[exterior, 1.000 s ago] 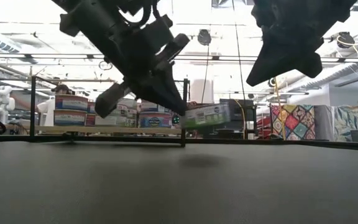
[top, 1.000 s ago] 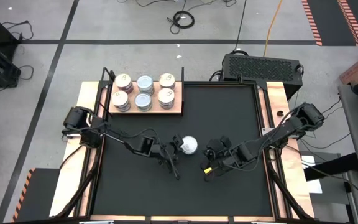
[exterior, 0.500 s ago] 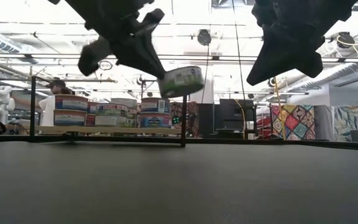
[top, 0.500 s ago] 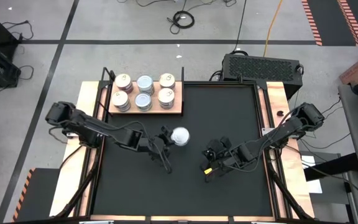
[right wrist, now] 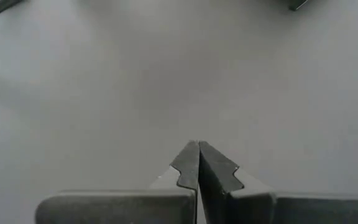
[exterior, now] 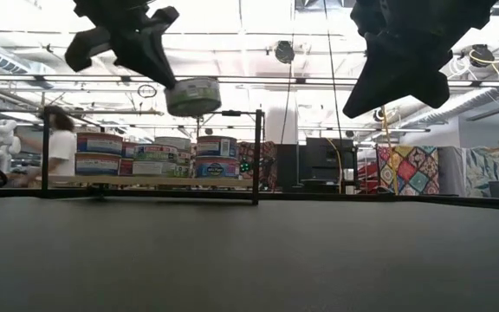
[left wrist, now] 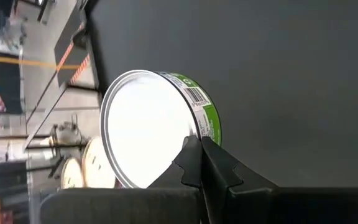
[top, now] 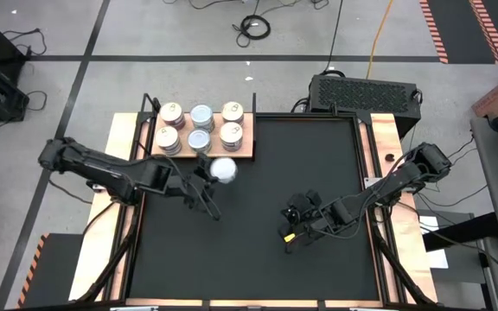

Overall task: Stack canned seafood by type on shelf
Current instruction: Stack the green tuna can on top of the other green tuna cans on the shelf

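Canned seafood sits mostly on the shelf [top: 247,149], the pale wooden board at the upper left of the black mat [top: 318,173] in the high view: six stacks of tins [top: 200,128] in two rows of three. One more tin, the green-labelled tin [top: 223,169], is off the board, carried by the left gripper [top: 207,175], whose fingers are pinched on its rim. In the left wrist view the two dark fingertips [left wrist: 194,163] meet at the edge of that tin [left wrist: 157,127], its plain silver face turned toward the camera.

What matters for the coming move is where the carried tin lies relative to the board: it hangs just below the board's lower edge in the high view, nearest the lower-middle and lower-right stacks. In the low view it hangs clear above the stacks [exterior: 150,154], so the placement looks like a short travel toward the upper part of the frame, then down. Its flat faces are roughly level, and would probably need little squaring up.

Further right, the right gripper [top: 288,235] waits over bare mat with its fingers pressed together on nothing, well apart from the board.
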Action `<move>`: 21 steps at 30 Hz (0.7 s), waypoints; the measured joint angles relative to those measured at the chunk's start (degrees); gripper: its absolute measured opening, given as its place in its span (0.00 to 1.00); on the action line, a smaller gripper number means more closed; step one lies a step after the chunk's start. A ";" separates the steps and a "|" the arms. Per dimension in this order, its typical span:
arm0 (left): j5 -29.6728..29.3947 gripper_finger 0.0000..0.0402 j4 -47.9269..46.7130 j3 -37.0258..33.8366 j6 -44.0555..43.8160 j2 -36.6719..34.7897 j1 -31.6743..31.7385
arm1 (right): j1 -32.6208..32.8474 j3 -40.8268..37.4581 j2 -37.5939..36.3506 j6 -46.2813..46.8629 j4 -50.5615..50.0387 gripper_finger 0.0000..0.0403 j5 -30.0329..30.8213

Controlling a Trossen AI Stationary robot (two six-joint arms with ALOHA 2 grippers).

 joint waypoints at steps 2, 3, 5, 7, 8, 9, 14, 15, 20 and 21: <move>-0.38 0.00 -2.30 0.00 -0.75 -2.37 1.05 | 0.00 0.00 0.00 -0.15 -0.04 0.00 -0.02; -0.73 0.00 -3.37 0.00 -1.34 -3.42 1.67 | 0.00 0.00 0.00 -0.16 -0.10 0.00 -0.02; -0.98 0.00 -5.62 0.00 -1.54 -5.40 3.21 | 0.00 0.00 0.00 -0.39 -0.40 0.00 -0.02; -1.05 0.00 -8.24 0.00 -1.76 -7.06 5.34 | 0.00 0.00 0.00 -0.60 -0.57 0.00 -0.02; -1.11 0.00 -9.21 0.00 -2.08 -7.70 6.55 | 0.00 0.00 0.00 -0.61 -0.58 0.00 -0.02; -1.10 0.00 -10.11 0.00 -2.44 -8.32 7.82 | 0.00 0.00 0.00 -0.66 -0.59 0.00 -0.02; -0.09 0.00 -15.44 0.00 -1.70 -9.24 14.58 | -0.02 0.00 0.00 -1.46 -0.52 0.00 -0.02; 0.83 0.00 -15.71 0.00 -0.89 -9.24 15.95 | -0.06 0.00 0.00 -1.46 -0.50 0.00 -0.02; 4.65 0.00 -15.85 0.00 3.35 -8.78 23.28 | -0.28 0.00 0.02 -1.48 -0.39 0.00 0.00; 5.05 0.00 -15.85 0.00 4.28 -8.66 24.72 | -0.36 0.00 0.01 -1.48 -0.39 0.00 -0.01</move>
